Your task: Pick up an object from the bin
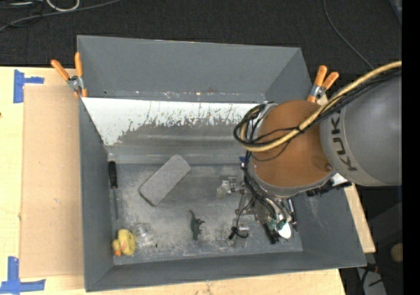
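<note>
My gripper (pixel 254 220) hangs low over the bin's floor at the front right, under the arm's orange cover. Just left of it lies a small dark green toy figure (pixel 195 225). A small pale clear piece (pixel 228 187) sits on the floor by the gripper's upper left side. Nothing can be made out in the gripper's grasp.
A grey rectangular foam block (pixel 164 179) lies at an angle in the middle left. A black screwdriver (pixel 112 174) lies along the left wall. A yellow rubber duck (pixel 123 242) and a clear plastic piece (pixel 143 235) sit in the front left corner.
</note>
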